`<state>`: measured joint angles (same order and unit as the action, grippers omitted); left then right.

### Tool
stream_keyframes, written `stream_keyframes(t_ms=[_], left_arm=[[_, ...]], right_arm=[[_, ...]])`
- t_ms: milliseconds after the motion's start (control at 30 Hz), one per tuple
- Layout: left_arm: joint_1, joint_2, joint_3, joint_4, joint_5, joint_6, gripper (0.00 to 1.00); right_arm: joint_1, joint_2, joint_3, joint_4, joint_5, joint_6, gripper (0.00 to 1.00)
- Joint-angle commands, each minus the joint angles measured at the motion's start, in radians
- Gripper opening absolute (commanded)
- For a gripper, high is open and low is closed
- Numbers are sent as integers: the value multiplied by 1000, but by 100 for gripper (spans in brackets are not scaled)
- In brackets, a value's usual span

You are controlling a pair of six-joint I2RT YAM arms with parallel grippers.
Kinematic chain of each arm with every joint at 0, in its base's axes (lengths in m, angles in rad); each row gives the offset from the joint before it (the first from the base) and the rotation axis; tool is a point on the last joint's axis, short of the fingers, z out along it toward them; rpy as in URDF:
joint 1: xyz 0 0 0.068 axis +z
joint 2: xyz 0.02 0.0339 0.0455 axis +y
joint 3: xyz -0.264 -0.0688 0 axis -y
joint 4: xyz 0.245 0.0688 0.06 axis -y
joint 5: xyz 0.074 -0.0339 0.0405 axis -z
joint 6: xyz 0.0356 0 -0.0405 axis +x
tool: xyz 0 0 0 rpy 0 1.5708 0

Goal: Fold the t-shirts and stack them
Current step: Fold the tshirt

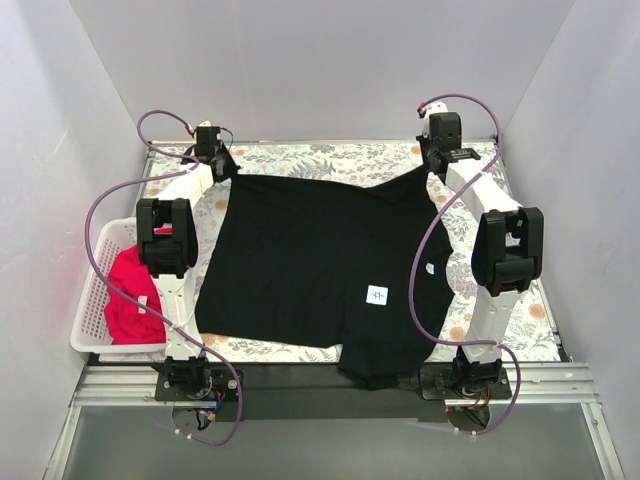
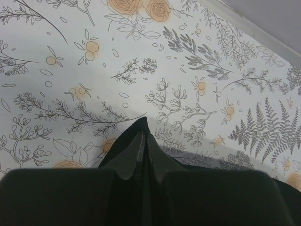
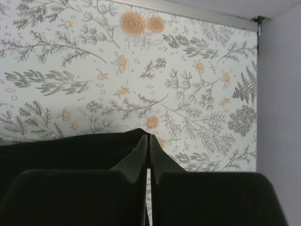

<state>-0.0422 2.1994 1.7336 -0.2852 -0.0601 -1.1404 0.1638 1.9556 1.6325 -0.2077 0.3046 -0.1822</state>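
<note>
black t-shirt (image 1: 300, 250): spread flat on tabletop (image 1: 300, 158), near part droops over the front edge
red-pink t-shirt (image 1: 130, 305): bunched in basket (image 1: 92, 290), left side
left pincer (image 2: 143, 134): clamped on black shirt's far-left corner
right pincer (image 3: 149, 139): clamped on far-right corner
handling: light, limp, likely sags and wrinkles; grip corners/hem, hold taut between both

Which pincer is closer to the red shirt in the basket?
Left. The left pincer sits just beyond the red shirt; the right pincer is at the opposite side.
</note>
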Motion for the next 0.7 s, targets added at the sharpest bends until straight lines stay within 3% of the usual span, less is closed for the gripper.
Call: stream_keyframes(t_ms=[0, 267, 667], left_arm=[[10, -76, 78, -78, 8, 8, 0], [18, -178, 1, -161, 13, 2, 0], [30, -299, -124, -255, 28, -25, 0]], right_arm=[[-6, -64, 55, -114, -18, 76, 1], [-4, -187, -8, -315, -85, 228, 1], [-4, -403, -241, -432, -220, 372, 1]])
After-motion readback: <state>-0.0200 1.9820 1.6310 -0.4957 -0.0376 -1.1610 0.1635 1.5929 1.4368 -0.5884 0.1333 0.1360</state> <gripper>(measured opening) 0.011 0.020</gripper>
